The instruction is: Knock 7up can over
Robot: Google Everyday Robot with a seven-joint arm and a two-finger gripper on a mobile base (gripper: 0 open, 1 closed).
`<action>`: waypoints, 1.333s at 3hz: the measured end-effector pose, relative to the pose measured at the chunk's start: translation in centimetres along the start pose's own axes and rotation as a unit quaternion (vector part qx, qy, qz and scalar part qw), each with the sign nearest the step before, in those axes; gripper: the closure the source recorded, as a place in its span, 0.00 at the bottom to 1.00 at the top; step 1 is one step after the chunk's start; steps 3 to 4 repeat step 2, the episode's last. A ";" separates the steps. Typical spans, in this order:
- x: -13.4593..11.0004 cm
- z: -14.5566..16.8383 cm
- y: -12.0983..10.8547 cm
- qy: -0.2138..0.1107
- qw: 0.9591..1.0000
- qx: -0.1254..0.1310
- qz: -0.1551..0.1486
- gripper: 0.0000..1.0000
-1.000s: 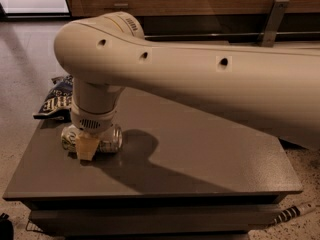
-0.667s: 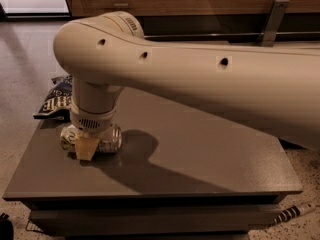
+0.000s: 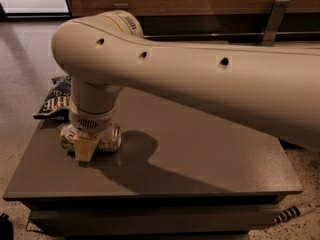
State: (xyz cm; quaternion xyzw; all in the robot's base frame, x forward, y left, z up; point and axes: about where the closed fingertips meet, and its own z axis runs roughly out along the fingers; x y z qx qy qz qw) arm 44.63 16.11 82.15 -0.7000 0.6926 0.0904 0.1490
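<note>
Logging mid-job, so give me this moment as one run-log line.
claw: down at 7up can on table | 7up can: appears to lie on its side | chip bag: behind it

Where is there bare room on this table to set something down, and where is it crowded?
Bare: the right half of the table, from the shadow to the right edge, and the front strip along the near edge. The arm spans above the back part. Crowded: the left end, where the gripper sits at the 7up can, with the chip bag behind.
</note>
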 end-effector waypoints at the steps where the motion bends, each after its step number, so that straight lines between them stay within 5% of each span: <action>1: 0.0 0.0 0.0 0.000 1.000 0.000 -0.001 0.00; 4: 0.0 0.0 0.0 0.000 1.000 0.000 -0.001 0.00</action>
